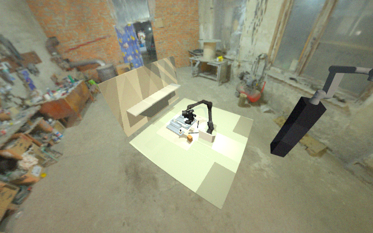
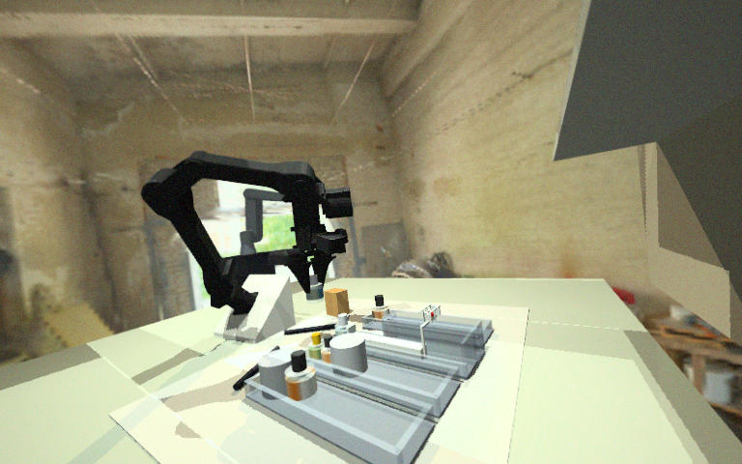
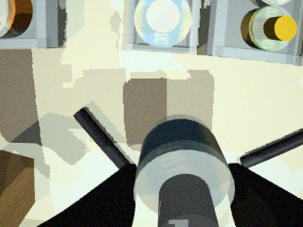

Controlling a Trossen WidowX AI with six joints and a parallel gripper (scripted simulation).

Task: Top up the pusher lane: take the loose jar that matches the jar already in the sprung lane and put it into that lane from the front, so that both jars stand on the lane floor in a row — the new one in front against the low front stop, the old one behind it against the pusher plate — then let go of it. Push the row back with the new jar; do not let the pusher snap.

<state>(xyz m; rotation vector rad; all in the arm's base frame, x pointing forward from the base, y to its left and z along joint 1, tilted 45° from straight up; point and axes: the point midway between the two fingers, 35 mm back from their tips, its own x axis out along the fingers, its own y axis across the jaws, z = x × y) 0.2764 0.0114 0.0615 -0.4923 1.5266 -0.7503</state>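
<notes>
Wrist view: the sprung lane [image 3: 135,7] lies straight ahead of the gripper [image 3: 184,180], its long axis running away; the matching jar [image 3: 163,18] stands at its front; the jaws clamp the loose jar [image 3: 182,165], part-closed.

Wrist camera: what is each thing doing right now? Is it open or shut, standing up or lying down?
Gripper: shut on the loose jar.
Loose jar: upright, capped, between the fingers, not yet in the lane.
Lane jar: upright at the lane's front.
Yellow-capped jar: upright, capped.
Pen: lying flat.
</notes>
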